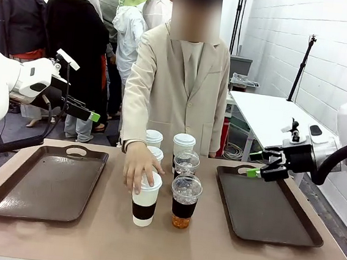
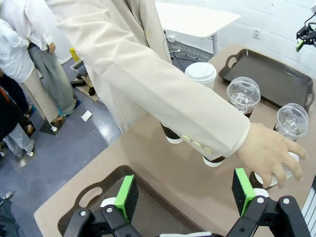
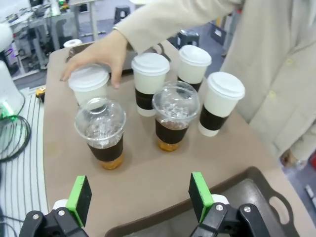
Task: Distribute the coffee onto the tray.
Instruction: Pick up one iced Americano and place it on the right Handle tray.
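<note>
Four white lidded cups with brown sleeves and two dome-lidded iced drinks stand grouped at mid-table. A person's hand (image 1: 138,166) rests on the lid of the front white cup (image 1: 145,202); the front iced cup (image 1: 184,199) stands beside it. Three white cups (image 3: 150,81) (image 3: 193,61) (image 3: 219,101) and both iced cups (image 3: 101,131) (image 3: 174,113) stand free. My left gripper (image 1: 89,114) (image 2: 185,195) hovers open above the left tray (image 1: 45,182). My right gripper (image 1: 253,164) (image 3: 139,192) hangs open over the far edge of the right tray (image 1: 267,206), a little short of the cups.
Both brown trays are bare. The person's sleeve (image 2: 163,89) stretches across the table between my left gripper and the cups. A white side table (image 1: 273,115) stands behind the right tray. Bare tabletop (image 1: 89,238) runs along the front edge.
</note>
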Action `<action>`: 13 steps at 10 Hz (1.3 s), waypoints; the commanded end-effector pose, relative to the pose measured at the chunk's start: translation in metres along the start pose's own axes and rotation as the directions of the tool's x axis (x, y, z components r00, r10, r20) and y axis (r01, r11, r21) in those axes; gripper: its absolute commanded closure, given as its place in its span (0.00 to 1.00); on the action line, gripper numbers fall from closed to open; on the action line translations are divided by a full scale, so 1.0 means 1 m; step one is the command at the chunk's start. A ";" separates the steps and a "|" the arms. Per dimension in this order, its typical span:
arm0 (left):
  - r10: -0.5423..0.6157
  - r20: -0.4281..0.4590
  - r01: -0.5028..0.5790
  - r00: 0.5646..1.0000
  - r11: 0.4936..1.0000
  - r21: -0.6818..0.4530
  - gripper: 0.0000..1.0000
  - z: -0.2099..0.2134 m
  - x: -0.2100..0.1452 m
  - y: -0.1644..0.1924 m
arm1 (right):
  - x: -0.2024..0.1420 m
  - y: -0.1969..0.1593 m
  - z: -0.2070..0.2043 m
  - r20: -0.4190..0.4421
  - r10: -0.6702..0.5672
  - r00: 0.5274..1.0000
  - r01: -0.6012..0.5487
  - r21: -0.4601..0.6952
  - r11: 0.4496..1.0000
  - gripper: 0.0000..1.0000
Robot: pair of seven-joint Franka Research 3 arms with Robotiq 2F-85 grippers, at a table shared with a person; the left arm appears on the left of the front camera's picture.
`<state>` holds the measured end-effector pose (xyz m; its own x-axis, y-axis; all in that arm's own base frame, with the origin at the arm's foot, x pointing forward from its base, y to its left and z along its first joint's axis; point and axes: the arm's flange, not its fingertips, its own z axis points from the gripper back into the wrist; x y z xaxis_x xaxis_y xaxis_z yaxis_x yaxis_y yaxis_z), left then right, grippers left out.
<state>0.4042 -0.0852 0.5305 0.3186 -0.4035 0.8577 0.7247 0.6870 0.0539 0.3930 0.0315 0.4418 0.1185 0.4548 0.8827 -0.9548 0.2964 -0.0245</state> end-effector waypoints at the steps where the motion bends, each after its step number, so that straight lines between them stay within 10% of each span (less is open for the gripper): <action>1: 0.009 -0.010 -0.009 1.000 1.000 -0.005 0.00 0.001 0.000 -0.001 | -0.016 -0.005 -0.008 0.020 0.048 0.999 -0.048 0.041 0.998 0.00; 13: 0.009 -0.010 -0.009 1.000 1.000 -0.005 0.00 0.001 0.000 -0.001 | -0.031 0.002 -0.010 -0.013 0.040 0.999 -0.038 0.104 0.994 0.00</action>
<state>0.4040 -0.0851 0.5307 0.3186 -0.4032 0.8579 0.7251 0.6866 0.0534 0.3905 0.0263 0.4097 0.0851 0.4803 0.8729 -0.9816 0.1907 -0.0092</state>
